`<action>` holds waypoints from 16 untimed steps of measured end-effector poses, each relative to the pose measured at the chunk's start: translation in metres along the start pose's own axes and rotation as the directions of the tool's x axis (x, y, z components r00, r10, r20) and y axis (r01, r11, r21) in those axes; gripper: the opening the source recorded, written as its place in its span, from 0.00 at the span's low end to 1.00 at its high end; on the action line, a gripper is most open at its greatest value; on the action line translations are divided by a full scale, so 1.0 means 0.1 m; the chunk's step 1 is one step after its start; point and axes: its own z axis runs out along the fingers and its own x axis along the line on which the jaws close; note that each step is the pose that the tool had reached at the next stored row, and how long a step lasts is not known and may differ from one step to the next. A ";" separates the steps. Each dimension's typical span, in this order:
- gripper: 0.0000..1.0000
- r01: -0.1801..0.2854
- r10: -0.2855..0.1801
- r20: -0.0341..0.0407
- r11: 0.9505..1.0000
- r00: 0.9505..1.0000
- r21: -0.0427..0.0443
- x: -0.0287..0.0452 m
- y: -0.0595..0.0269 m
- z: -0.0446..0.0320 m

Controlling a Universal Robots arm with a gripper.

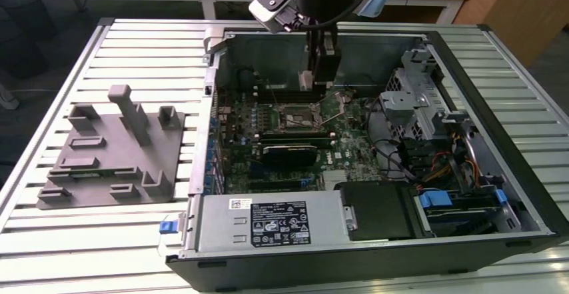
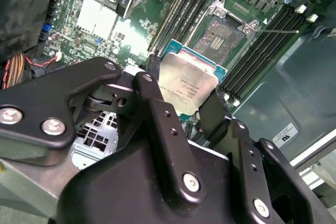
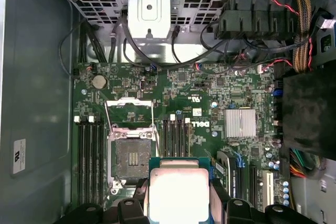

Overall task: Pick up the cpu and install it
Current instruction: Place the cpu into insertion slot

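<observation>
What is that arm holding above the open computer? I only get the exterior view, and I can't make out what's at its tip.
Observer: In both wrist views the claw is shut on the cpu, a flat square chip with a silvery top.
Operator: Is it in its place already?
Observer: No. In the first wrist view the socket on the green board has its metal frame flipped open, and the chip is not in it.
Operator: How is the chip gripped?
Observer: In the second wrist view two black fingers press on opposite edges, leaving the silvery top uncovered.
</observation>
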 end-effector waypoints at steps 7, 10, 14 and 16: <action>0.54 0.000 0.000 0.000 1.000 1.000 0.000 0.000 -0.001 0.028; 0.54 0.000 0.000 0.000 1.000 1.000 0.000 0.001 -0.002 0.040; 0.54 0.000 0.000 0.000 1.000 1.000 0.000 0.001 -0.003 0.056; 0.54 0.000 0.000 0.000 1.000 1.000 0.000 0.001 -0.003 0.065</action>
